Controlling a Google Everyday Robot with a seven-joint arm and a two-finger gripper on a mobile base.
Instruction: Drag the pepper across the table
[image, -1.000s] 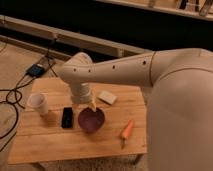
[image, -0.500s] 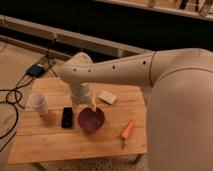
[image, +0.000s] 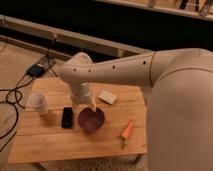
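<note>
Nothing has moved since the earlier frames. One gripper (image: 93, 104) hangs well above one dark purple bowl (image: 91, 120), fingers apart and empty. One orange pepper (image: 127, 130) lies on the near right of one wooden table (image: 50, 142), right of the bowl. One black slab (image: 67, 117), one white cup (image: 38, 102) and one pale block (image: 106, 97) complete the set.

No writing, label, brand, number or sign can be read on the table (image: 50, 142), on the things that stand on it, or anywhere else in view.
</note>
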